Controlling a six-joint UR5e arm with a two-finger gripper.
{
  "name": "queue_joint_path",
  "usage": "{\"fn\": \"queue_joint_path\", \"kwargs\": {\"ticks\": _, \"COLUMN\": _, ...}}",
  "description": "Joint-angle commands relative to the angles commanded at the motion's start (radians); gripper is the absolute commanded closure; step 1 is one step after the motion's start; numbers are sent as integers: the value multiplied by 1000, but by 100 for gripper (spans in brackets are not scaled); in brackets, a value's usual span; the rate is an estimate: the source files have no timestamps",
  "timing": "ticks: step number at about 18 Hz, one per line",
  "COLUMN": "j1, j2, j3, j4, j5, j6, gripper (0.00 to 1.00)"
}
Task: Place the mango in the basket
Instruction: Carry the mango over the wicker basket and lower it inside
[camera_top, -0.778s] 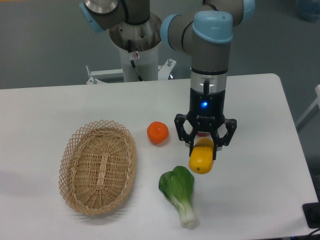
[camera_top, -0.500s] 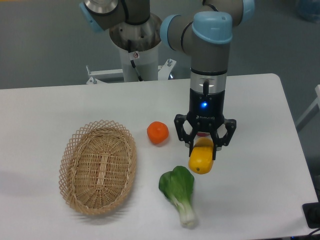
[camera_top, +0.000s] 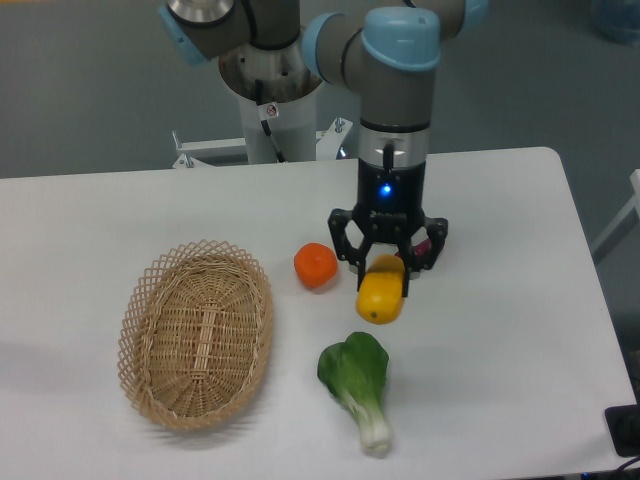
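Observation:
The yellow-orange mango (camera_top: 380, 298) hangs high above the white table, right of centre, its upper end clamped between the black fingers of my gripper (camera_top: 385, 274), which is shut on it. The oval wicker basket (camera_top: 160, 395) lies on the table at the left, far from the gripper, and its inside is bare. The gripper points down at a slant from the arm's grey wrist.
A round orange (camera_top: 315, 265) sits just left of the gripper. A green bok choy (camera_top: 359, 381) lies below the mango toward the front edge. A dark red object (camera_top: 422, 249) peeks out behind the gripper's right side. The robot's base (camera_top: 270, 95) stands at the back.
The arm has shifted left and slightly back with the mango in its grip, bringing the fruit nearer the orange. Nothing else moved.

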Motion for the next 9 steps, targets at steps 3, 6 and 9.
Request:
{"fn": "queue_joint_path", "kwargs": {"ticks": 3, "j1": -83, "j2": -14, "j3": -17, "j4": 0, "j5": 76, "j6": -40, "gripper": 63}}
{"fn": "queue_joint_path", "kwargs": {"ticks": 6, "j1": -201, "j2": -70, "j3": -11, "j4": 3, "j5": 198, "j6": -101, "gripper": 63}}
{"fn": "queue_joint_path", "kwargs": {"ticks": 9, "j1": -262, "j2": -119, "j3": 1, "j4": 3, "j5": 212, "j6": -195, "gripper": 63}}
